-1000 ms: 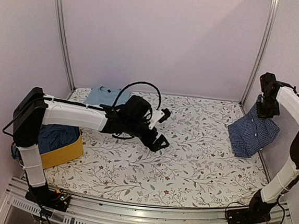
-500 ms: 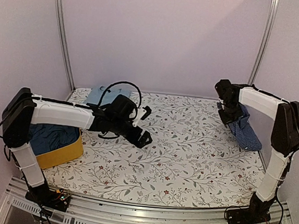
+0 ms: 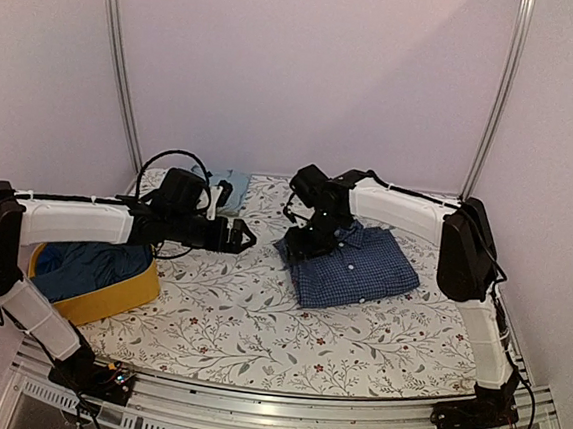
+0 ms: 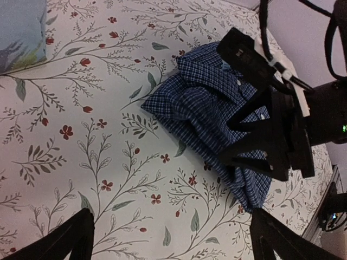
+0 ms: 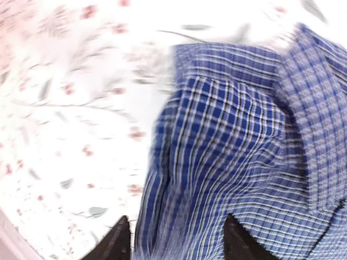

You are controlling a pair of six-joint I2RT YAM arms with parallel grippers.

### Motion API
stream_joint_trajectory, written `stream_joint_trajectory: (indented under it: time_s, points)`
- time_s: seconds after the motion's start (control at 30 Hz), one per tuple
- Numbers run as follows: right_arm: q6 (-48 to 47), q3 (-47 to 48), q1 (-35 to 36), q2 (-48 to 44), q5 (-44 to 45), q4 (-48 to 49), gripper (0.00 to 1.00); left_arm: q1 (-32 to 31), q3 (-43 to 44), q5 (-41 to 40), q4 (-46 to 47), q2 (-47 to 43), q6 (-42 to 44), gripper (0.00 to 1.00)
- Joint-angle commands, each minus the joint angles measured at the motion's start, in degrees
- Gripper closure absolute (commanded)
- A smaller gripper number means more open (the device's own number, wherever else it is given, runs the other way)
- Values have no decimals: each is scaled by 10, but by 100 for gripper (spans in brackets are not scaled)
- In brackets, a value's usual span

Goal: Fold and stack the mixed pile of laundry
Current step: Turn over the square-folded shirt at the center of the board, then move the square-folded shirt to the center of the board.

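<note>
The navy-and-white checked shirt [image 3: 357,266] lies folded on the table's middle right, collar toward the back. My right gripper [image 3: 302,242] hangs over its left edge. In the right wrist view its jaws [image 5: 176,244] stand apart above the checked cloth [image 5: 233,151], gripping nothing. My left gripper [image 3: 241,235] is open and empty over the bare cover, left of the shirt [image 4: 200,103]. A folded light blue T-shirt [image 3: 231,188] lies at the back left. Dark blue clothes [image 3: 92,263] fill the basket.
The yellow fabric basket [image 3: 124,299] stands at the left front, under my left arm. A floral table cover [image 3: 257,322] spans the table. Metal posts rise at both back corners, and a metal rail runs along the near edge.
My right arm swung the checked shirt from the right edge to the middle, laid it flat, and its jaws parted. My left arm drew back to the left.
</note>
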Motion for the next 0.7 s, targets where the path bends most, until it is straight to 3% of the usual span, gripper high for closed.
stream_joint_trajectory:
  time_s: [0.0, 0.03, 0.1, 0.27, 0.37, 0.57, 0.67]
  points:
    - [22, 29, -2, -34, -236, 59, 31, 24, -14, 31, 27, -12, -51, 0]
    - [24, 12, -14, -58, -262, 86, 24, 25, -15, 43, 33, -10, -52, 0]
    - [38, -57, -52, -124, -310, 146, 22, 24, -9, 78, 39, 3, -58, 0]
    - [51, -262, -195, -261, -355, 236, 33, -10, 27, 162, 100, 65, -53, 0]
    - [12, -320, -248, -257, -357, 238, 40, -31, 80, 187, 113, 123, -49, 3]
    - [-17, -390, -267, -205, -367, 284, 47, -69, 245, 245, 68, 295, -31, 27]
    - [-4, -438, -266, -183, -395, 315, 50, -74, 264, 255, 75, 341, -47, 33]
